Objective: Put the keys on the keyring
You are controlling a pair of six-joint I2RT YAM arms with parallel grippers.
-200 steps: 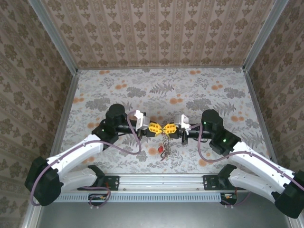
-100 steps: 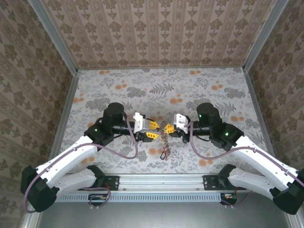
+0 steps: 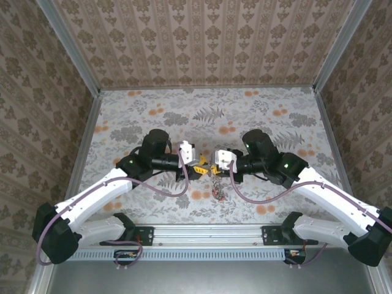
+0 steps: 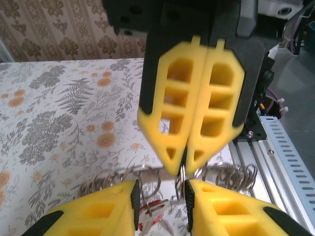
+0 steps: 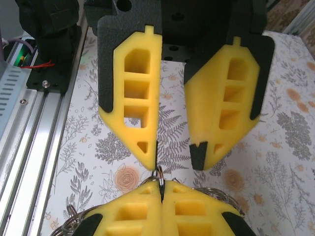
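Observation:
My right gripper [image 5: 161, 191] is shut on the keyring [image 5: 158, 173], a thin silvery split ring that sticks up from between its yellow pads. Facing it tip to tip, my left gripper [image 5: 174, 162] stands open. In the left wrist view the left gripper [image 4: 161, 197] straddles the keyring [image 4: 182, 180], which lies against its right pad while the right gripper [image 4: 183, 168] pinches it from above. Red-headed keys [image 4: 152, 216] hang below between the left fingers. From above, both grippers [image 3: 199, 165] [image 3: 214, 166] meet over the table's middle, and a bunch of rings and keys [image 3: 217, 187] dangles beneath.
Loops of linked silvery wire rings [image 4: 237, 174] spread to both sides of the pinched ring. The floral table [image 3: 245, 116] is walled at the back and sides. A metal rail [image 3: 208, 233] with the arm bases runs along the near edge.
The left gripper was shut tip to tip with the right one and has opened. Both arms shifted and the meeting point moved slightly. The hanging bunch swung a little to the right.

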